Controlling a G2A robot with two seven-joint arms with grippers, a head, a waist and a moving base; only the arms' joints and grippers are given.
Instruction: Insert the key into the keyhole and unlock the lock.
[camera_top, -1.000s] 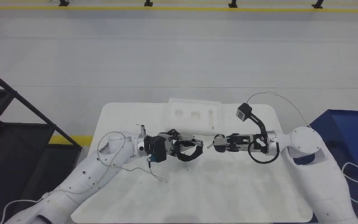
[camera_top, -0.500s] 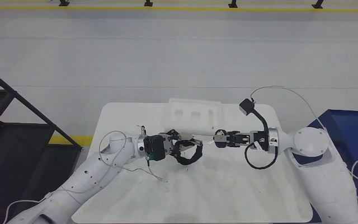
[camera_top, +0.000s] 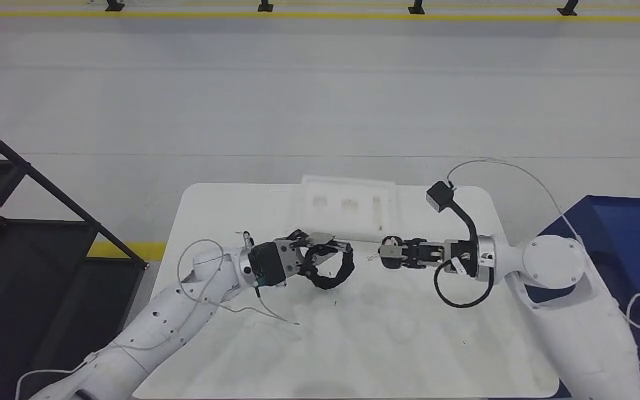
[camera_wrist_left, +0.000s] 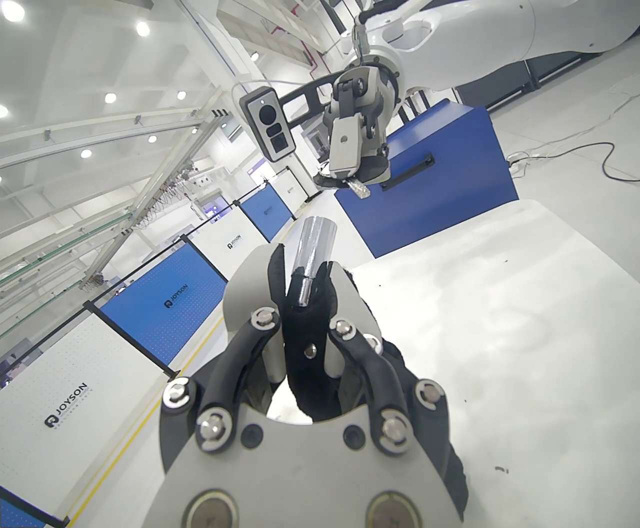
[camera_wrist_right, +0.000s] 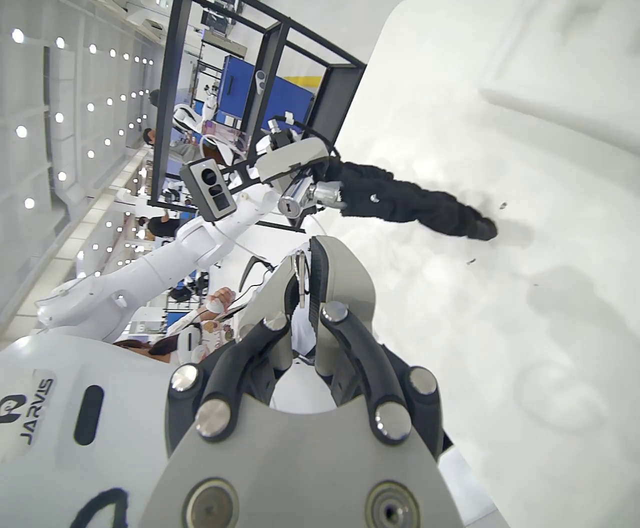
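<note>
- Chrome showed on the barrel of the lock (camera_wrist_left: 314, 250), which your left gripper (camera_wrist_left: 303, 277) pinched between closed fingers, just off the front edge of the foam tray (camera_top: 345, 205), about midway along it.
- Its black cable loop (camera_top: 335, 272) drooped from the barrel, away from the tray; I could not tell whether its end touched the table (camera_top: 400, 340).
- The keyhole (camera_wrist_right: 287, 205) faced the key (camera_wrist_left: 360, 189), which your right gripper (camera_wrist_right: 303, 272) clamped tight, off the same front edge but toward the tray's end nearer the right arm.
- Key and lock were near each other but apart, with open air between tip and keyhole.
- Over the last second your left wrist rolled and drew the lock a little back along the tray's front edge, away from the key. The right gripper nudged toward the tray and settled back, hardly displaced.
- I judged that as re-aiming, not insertion: the gap had not closed, and turning the key was still to come.
- You would next need the key's tip lined up squarely with the slot before pushing in.
</note>
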